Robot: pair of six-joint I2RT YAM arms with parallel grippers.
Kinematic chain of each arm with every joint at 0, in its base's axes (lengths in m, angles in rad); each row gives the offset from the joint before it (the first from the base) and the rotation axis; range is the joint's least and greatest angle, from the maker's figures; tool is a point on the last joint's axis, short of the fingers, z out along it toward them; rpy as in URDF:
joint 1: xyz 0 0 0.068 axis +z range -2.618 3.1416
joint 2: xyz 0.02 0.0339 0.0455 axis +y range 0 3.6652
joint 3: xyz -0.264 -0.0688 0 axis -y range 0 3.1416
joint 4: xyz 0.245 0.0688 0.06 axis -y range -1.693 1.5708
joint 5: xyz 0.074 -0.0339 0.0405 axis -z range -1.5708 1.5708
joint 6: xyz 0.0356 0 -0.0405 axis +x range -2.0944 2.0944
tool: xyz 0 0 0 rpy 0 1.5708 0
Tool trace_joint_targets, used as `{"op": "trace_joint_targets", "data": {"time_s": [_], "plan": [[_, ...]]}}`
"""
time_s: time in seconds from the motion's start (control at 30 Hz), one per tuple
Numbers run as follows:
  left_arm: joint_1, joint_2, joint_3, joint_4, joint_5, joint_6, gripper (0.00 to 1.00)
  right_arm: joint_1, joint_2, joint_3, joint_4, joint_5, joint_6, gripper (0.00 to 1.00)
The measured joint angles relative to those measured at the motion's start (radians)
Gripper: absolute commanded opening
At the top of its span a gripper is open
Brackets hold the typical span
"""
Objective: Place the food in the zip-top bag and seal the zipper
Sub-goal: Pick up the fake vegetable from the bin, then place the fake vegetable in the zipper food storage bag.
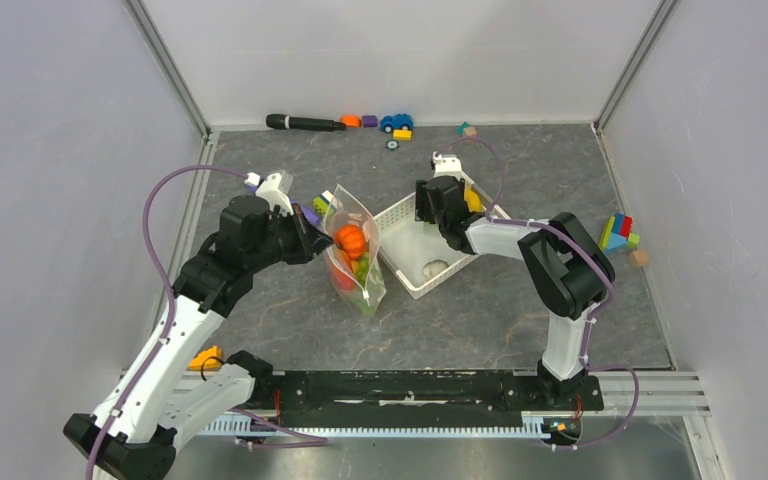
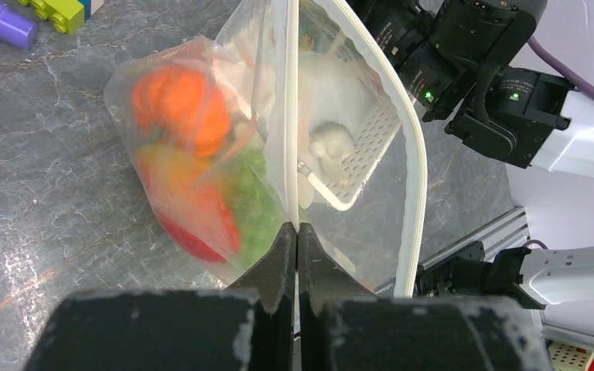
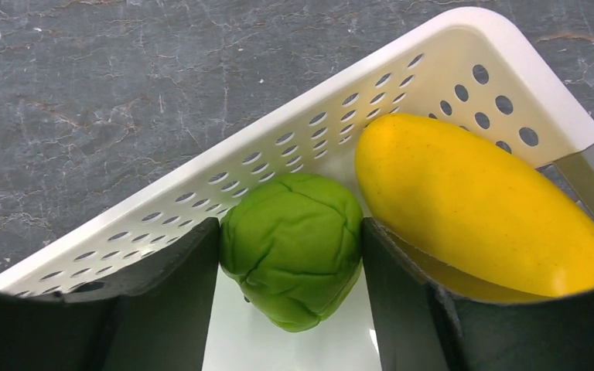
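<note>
On the grey marbled tabletop (image 1: 520, 310), the left gripper (image 2: 297, 255) pinches the clear plain bag's (image 2: 356, 193) rim; the right gripper (image 3: 290, 255) brackets, contact unclear, a light, rigid, probably slippery green plastic fruit (image 3: 294, 247) in the white perforated basket (image 3: 433, 69); grasp its widest sides.

Even, bright light on my feeds.
Soft shadows; zip-top bag (image 2: 278, 154) glares slightly; my wrist views blur up close.

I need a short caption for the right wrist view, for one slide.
Right gripper straddling the green fruit beside the yellow mango in a corner of the white basket.
</note>
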Motion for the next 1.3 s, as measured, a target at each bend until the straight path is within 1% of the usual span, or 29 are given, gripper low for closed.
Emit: {"op": "trace_joint_targets", "data": {"time_s": [0.07,0.17,0.23,0.33,0.43,0.6,0.67,0.8,1.0,1.17,1.3], "plan": [[0.0,0.0,0.0,0.0,0.0,0.0,0.02,0.0,0.0,0.0,0.0,0.0,-0.007,0.59],[0.0,0.0,0.0,0.0,0.0,0.0,0.02,0.0,-0.002,-0.003,0.002,-0.004,-0.018,0.46],[0.0,0.0,0.0,0.0,0.0,0.0,0.02,0.0,-0.01,-0.014,0.005,-0.008,-0.023,0.4],[0.0,-0.002,0.0,0.0,0.0,0.0,0.02,0.0,-0.041,-0.044,0.005,-0.018,-0.028,0.37],[0.0,-0.004,0.0,0.0,0.0,0.0,0.02,0.0,-0.084,-0.072,0.003,-0.026,-0.033,0.35],[0.0,-0.006,0.0,0.0,0.0,0.0,0.02,0.0,-0.222,-0.141,0.008,-0.069,-0.04,0.32],[0.0,-0.006,0.0,0.0,0.001,0.0,0.02,0.0,-0.294,-0.175,0.024,-0.113,-0.053,0.32],[0.0,-0.006,0.0,0.0,0.001,0.0,0.02,-0.001,-0.441,-0.23,0.078,-0.269,-0.092,0.32],[0.0,-0.006,0.0,0.0,0.003,0.0,0.02,-0.001,-0.603,-0.29,0.234,-0.626,-0.111,0.3],[0.0,-0.006,0.0,0.0,0.008,0.0,0.02,0.009,-0.676,-0.3,0.377,-0.879,-0.092,0.29],[0.0,-0.006,0.0,0.0,0.019,0.0,0.02,0.051,-0.687,-0.297,0.451,-1.004,-0.085,0.29]]}}
